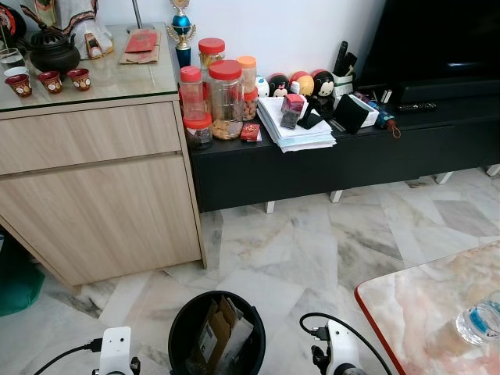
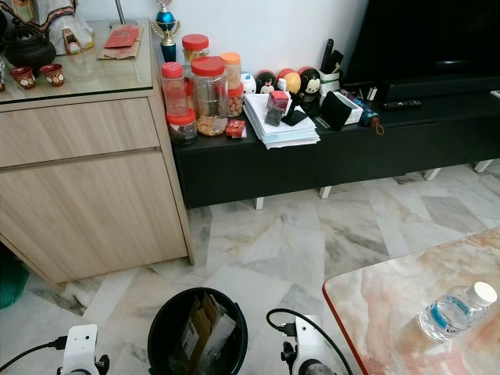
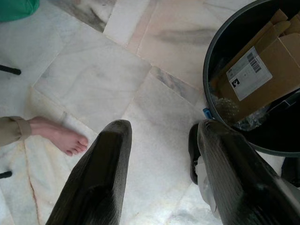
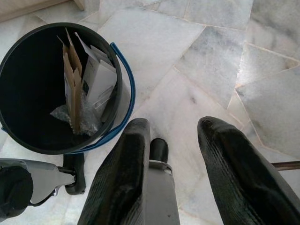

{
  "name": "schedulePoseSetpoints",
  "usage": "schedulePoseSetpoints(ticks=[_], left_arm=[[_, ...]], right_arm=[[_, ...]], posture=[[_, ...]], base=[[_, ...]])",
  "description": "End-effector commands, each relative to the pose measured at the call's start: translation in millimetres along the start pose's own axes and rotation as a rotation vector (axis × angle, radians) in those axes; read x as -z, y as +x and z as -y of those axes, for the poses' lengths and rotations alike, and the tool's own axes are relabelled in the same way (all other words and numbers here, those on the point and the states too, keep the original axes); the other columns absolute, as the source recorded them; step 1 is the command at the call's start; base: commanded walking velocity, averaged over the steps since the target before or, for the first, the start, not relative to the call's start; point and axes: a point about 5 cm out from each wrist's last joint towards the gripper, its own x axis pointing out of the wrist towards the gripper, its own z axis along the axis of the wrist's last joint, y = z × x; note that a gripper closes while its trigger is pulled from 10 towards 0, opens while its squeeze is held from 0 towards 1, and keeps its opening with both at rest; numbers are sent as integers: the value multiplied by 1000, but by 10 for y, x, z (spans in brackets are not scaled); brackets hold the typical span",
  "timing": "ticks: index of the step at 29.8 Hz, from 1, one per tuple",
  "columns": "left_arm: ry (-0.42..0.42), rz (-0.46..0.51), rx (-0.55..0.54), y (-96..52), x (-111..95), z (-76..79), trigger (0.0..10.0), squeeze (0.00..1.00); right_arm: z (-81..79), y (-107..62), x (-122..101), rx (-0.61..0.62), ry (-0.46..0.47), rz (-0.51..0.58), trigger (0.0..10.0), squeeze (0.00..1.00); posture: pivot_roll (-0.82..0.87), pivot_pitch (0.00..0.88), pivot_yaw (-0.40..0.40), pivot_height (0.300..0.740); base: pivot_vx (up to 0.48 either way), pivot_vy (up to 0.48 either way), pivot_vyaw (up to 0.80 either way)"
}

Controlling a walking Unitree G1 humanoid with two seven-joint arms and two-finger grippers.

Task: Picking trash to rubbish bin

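A bin (image 1: 216, 334) sits on the floor (image 1: 312, 250) ahead, cardboard (image 4: 74, 89) inside. Behind it, a cabinet (image 1: 94, 187) stands left of a low console (image 1: 344, 156) bearing jars (image 1: 215, 98). A bottle (image 2: 455, 311) stands on the table (image 2: 391, 312) at right.

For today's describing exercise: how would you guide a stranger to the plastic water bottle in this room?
Find the marble table with the red edge at the robot's right, across the floor from the black TV bench. On its pink top stands a clear plastic water bottle, white-capped with a blue label, and nothing beside it.
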Motion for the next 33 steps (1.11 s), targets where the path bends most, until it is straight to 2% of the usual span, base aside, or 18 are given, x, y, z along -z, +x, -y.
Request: schedulePoseSetpoints(ticks=[1, 33], left_arm=[[-7, -11, 3, -5, 27, 6, 10000, 0], [-10, -22, 4, -6, 44, 2, 10000, 0]], right_arm=[[4, -7, 39, 8, 16, -11, 10000, 0], [-23, -4, 43, -5, 15, -17, 10000, 0]], posture=[[39, 11, -36, 740], [40, 28, -41, 740]], base=[[0, 0, 0], [-242, 0, 0]])
